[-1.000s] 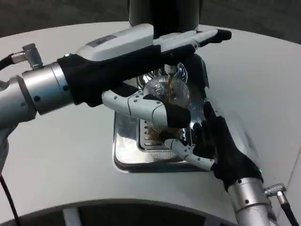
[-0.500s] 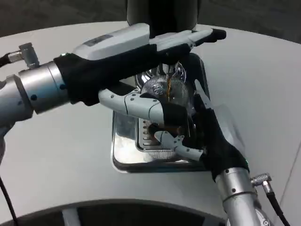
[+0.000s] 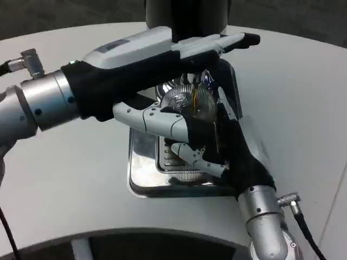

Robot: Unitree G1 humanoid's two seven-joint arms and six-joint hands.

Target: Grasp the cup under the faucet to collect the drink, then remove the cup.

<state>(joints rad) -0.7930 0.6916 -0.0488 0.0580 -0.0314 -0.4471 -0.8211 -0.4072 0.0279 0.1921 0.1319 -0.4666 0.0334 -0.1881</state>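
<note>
**Both hands at the cup while the drink ran**

Nearest to me, my right forearm rose from the bottom edge of the head view, and my right hand (image 3: 230, 154) reached up over the front right corner of the shiny metal drip tray (image 3: 142, 181). Its dark palm side faced the cup, and 1 white finger (image 3: 196, 158) stretched left across the slotted grate (image 3: 176, 162) below the cup. I could not tell whether that hand actually gripped the cup or only lay against it, because my left hand covered the contact.

My left forearm came in from the left edge, and my left hand (image 3: 157, 81) spanned the middle of the view. Its thumb stretched out above the clear plastic cup (image 3: 191, 102), not touching it, while the upper fingers (image 3: 217, 43) stretched out flat above the rim.

The cup stood upright on the tray, at its far part, below my left hand. A thin brown stream (image 3: 193, 97) fell into it from above.

Behind the cup stood the dark body of the dispenser (image 3: 187, 13), at the far side of the white table (image 3: 65, 179).
</note>
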